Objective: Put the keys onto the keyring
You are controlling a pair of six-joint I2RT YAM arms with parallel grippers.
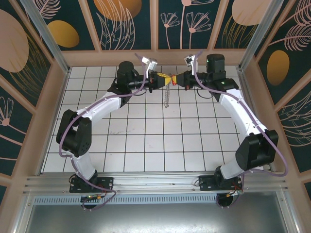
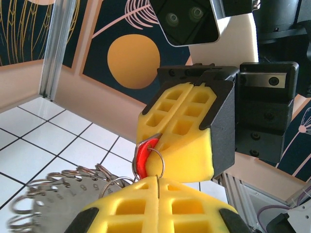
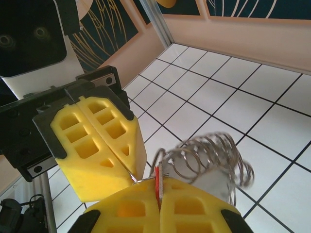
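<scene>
— While both arms meet over the far middle of the desk (image 1: 146,141), what shows from above?
— Left jaws and right jaws tip to tip, the keyring (image 1: 167,95) dangling under them.
— And the left wrist view?
— Right jaws closed on the red key (image 2: 142,156); left jaws pinch a thin loop of the keyring (image 2: 53,199) touching it.
— Right wrist?
— Same grips: key (image 3: 157,182) edge-on in the right jaws, the keyring (image 3: 214,158) coiled just beside.
</scene>
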